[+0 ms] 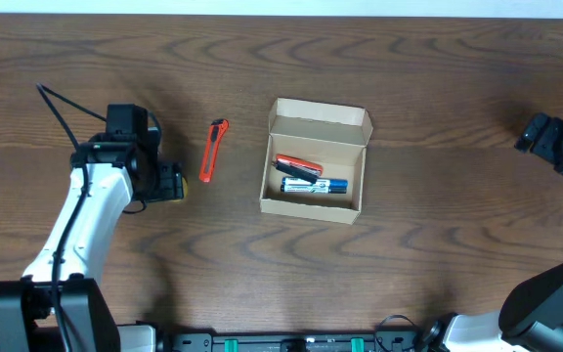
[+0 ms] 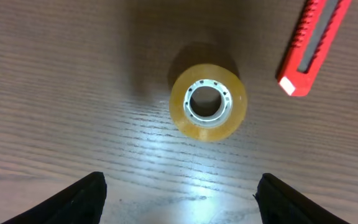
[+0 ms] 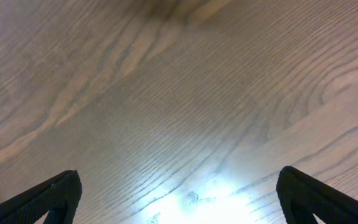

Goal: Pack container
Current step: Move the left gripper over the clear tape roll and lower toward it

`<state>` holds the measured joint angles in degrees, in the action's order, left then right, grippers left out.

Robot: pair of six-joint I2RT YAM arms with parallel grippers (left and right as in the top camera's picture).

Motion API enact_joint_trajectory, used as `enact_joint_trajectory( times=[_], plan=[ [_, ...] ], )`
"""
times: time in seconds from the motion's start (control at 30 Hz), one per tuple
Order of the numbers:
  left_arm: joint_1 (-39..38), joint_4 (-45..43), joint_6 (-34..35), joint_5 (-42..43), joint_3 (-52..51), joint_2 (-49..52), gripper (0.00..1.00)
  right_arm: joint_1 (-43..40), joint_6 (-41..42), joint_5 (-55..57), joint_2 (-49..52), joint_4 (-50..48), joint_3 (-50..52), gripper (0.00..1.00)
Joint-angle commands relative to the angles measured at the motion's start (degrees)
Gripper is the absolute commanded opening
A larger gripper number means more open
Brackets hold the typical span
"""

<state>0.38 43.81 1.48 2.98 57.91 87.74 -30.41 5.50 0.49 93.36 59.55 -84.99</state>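
Centrally, rectangular tan cardboard container (image 1: 319, 125).

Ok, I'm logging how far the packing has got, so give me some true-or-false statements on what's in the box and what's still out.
1. The tan cardboard box stands open. True.
2. The red utility knife lies inside it. False: it lies on the wooden table, left of the box.
3. A blue marker lies in the box. True.
4. The left gripper grips the yellowish tape roll. False: its fingers are open, apart from the roll.
5. The right gripper hangs over the box. False: only table wood lies beneath it.
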Motion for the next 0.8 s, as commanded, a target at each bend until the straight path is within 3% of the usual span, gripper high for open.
enact_joint_trajectory(
  times=[0.0,0.33,0.77],
  plan=[
    [0.4,-0.4,0.4,-0.2,-0.3,3.0,0.78,0.5,0.7,0.5,0.0,0.3,-0.3,0.99],
    [0.4,-0.5,1.8,2.6,0.8,12.3,0.78,0.5,0.4,0.5,0.0,0.7,-0.3,0.99],
    [0.6,2.0,1.7,2.9,9.8,12.2,0.77,0.5,-0.2,0.6,0.0,0.7,-0.3,0.99]
  ],
)
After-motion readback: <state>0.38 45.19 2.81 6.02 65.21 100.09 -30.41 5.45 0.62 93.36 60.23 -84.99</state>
